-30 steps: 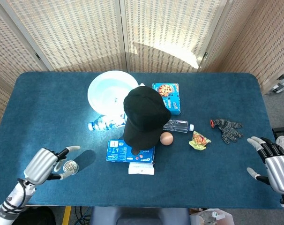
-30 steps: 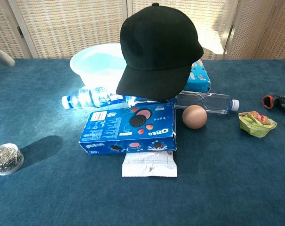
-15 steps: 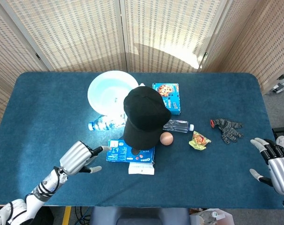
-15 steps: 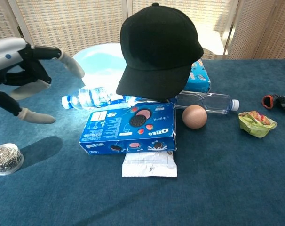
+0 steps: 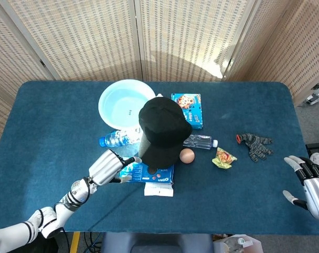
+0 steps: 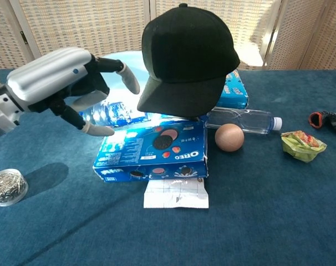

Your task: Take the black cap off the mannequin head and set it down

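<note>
Cap (image 6: pixel 184 52), black, one, sits on the mannequin head above two blue boxes, two bottles, one egg (image 6: pixel 229 137). Left hand (image 6: pixel 62 83) beside its brim, fingers spread; right hand (image 5: pixel 312 184) open at the table's right edge.

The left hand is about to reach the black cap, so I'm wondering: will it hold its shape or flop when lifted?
The black cap looks like soft fabric, so its crown will probably sag once off its support. Its brim looks stiffer and likely stays flat. It seems light; the open left hand should lift it easily.
</note>
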